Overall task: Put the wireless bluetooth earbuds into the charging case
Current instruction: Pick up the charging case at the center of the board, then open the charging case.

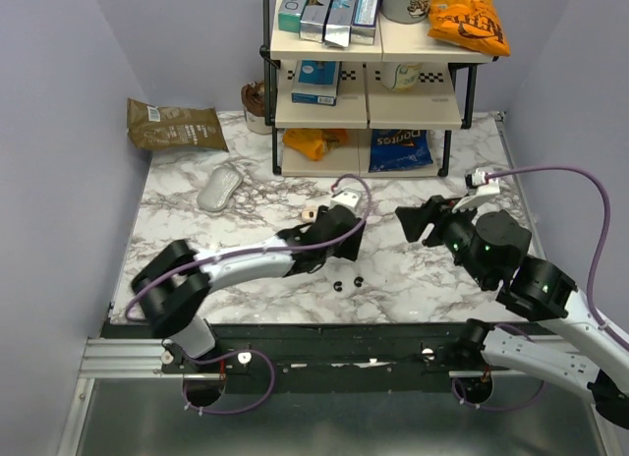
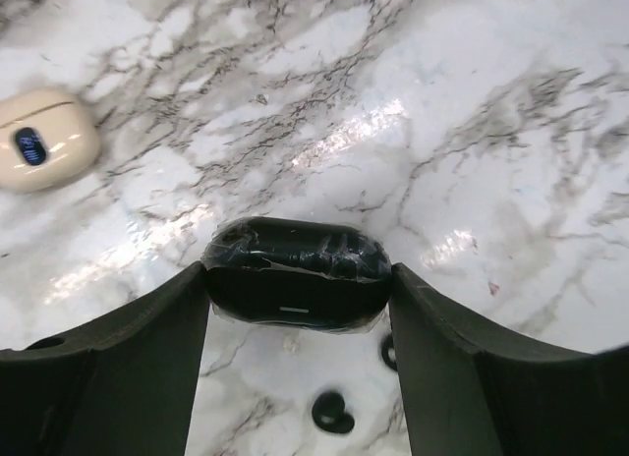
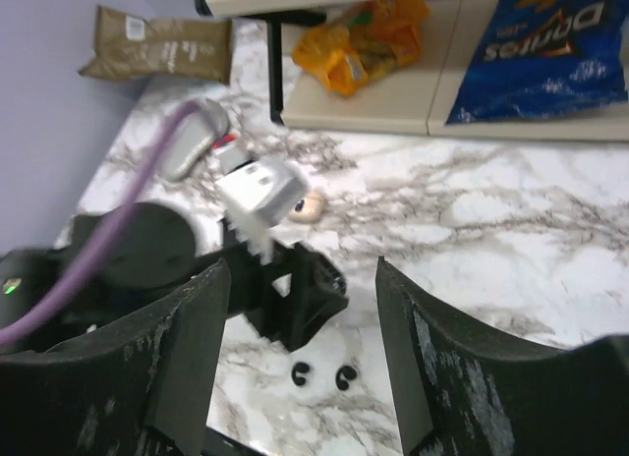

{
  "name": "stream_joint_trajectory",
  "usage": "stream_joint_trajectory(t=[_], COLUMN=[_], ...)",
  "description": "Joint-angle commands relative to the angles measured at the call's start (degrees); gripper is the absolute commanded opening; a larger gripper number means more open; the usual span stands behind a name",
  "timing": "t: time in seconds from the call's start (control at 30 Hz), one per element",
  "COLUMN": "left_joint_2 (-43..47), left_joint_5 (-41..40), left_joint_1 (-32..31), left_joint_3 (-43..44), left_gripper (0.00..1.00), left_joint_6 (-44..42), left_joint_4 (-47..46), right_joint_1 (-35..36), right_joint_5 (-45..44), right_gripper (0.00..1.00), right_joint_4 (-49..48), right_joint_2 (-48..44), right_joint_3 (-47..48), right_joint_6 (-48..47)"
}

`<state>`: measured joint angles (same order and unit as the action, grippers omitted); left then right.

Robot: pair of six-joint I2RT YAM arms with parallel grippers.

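**Left gripper clamps the charging case end to end; both earbuds lie loose on the marble**

The left gripper (image 2: pixel 297 269) is closed on the charging case (image 2: pixel 295 284), a glossy black oval pod. One finger presses each rounded end, so the case's long axis runs straight across from finger to finger. A short pale bar on its side faces the wrist camera. Whether its underside rests on the table (image 1: pixel 256 205) or sits just clear of it cannot be told.

The wireless bluetooth earbuds (image 1: pixel 338 284) are not in the case. They lie side by side on the marble, slightly apart, just on the near side of the left gripper. In the left wrist view one shows whole under the case and the other is half hidden behind the right-hand finger. They are too small to tell which way they point.

The right gripper (image 3: pixel 300 279) hangs to the right with its fingers spread wide and nothing between them, well apart from the buds.

Just beyond the left gripper sits a small cream case (image 1: pixel 310 214). Farther back and left lie a grey oval object (image 1: pixel 219 189) and a brown bag (image 1: pixel 175 125). A shelf rack (image 1: pixel 369 107) stands at the back, with a blue chip bag (image 1: pixel 400 149) and an orange bag (image 1: pixel 314 142) on its bottom shelf.
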<state>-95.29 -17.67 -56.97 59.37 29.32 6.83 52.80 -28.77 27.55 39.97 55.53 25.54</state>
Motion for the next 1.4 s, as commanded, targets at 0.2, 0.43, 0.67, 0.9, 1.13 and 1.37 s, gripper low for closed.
stream_joint_trajectory(t=[0.2, 0.43, 0.67, 0.9, 1.13, 1.37], left_joint_2=[37.16, 44.48, 47.38, 47.12, 47.91, 50.02], left_joint_5=[11.94, 17.67, 21.62, 21.63, 21.1, 20.22], left_joint_1=[0.37, 0.02, 0.02, -0.07, -0.16, -0.25], left_joint_3=[-43.08, -46.19, -43.65, -41.27, -40.74, -41.09], left_gripper=[0.0, 0.0, 0.0, 0.0, 0.0, 0.0], left_joint_6=[-17.09, -26.85, -31.25, -33.45, -34.15, -34.51], left_joint_4=[-60.25, -60.71, -52.37, -50.16, -49.37, -48.14], right_joint_1=[-0.24, -0.15, -0.06, 0.03, -0.06, 0.03], right_joint_5=[14.51, 30.77, 33.87, 36.16, 34.23, 30.71], right_gripper=[0.7, 0.7, 0.72, 0.73, 0.73, 0.73], right_joint_4=[-2.24, -1.89, -2.94, -2.51, -1.27, -0.04], right_joint_2=[9.68, 18.64, 23.57, 28.49, 31.13, 30.96], right_joint_3=[4.41, 9.5, 11.62, 14.61, 15.31, 14.7], right_joint_6=[-6.11, -9.89, -11.04, -11.56, -11.48, -10.78])
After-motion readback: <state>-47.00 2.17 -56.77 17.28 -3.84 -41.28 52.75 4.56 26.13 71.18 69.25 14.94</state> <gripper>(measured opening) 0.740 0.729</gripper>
